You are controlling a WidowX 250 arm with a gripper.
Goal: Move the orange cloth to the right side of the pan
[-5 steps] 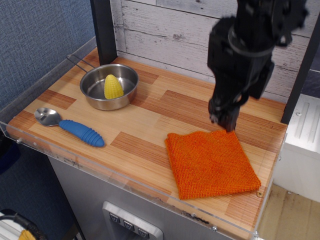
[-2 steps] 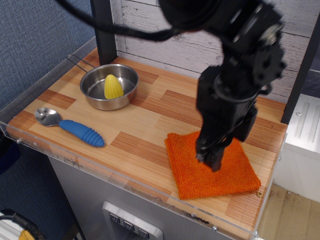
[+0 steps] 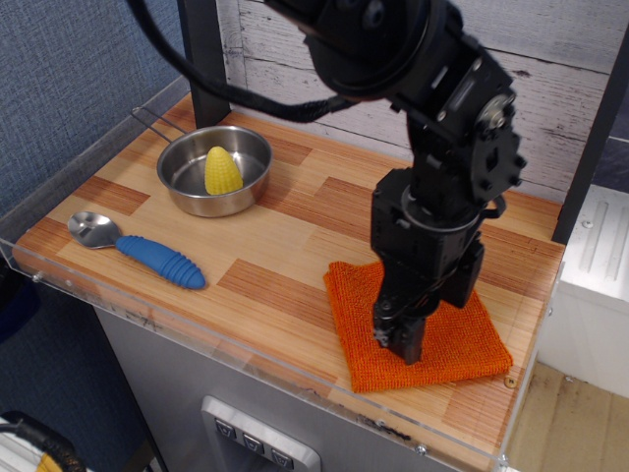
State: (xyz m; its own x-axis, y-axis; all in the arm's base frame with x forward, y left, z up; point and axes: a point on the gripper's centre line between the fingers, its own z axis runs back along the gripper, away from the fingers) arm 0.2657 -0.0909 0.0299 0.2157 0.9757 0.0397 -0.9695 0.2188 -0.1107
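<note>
While no writing is legible | fingers [image 3: 400, 344] on orange cloth [image 3: 452, 339], spread unclear | pan [image 3: 187, 172] far left

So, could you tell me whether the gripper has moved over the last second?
Yes. The gripper has come forward from the cloth's far edge to over its middle, toward the table's front edge.

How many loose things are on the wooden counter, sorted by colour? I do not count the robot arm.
Orange: 1, the orange cloth
Steel: 1, the pan
Yellow: 1, the toy corn in the pan
Blue and steel: 1, the spoon
Total: 4
</note>
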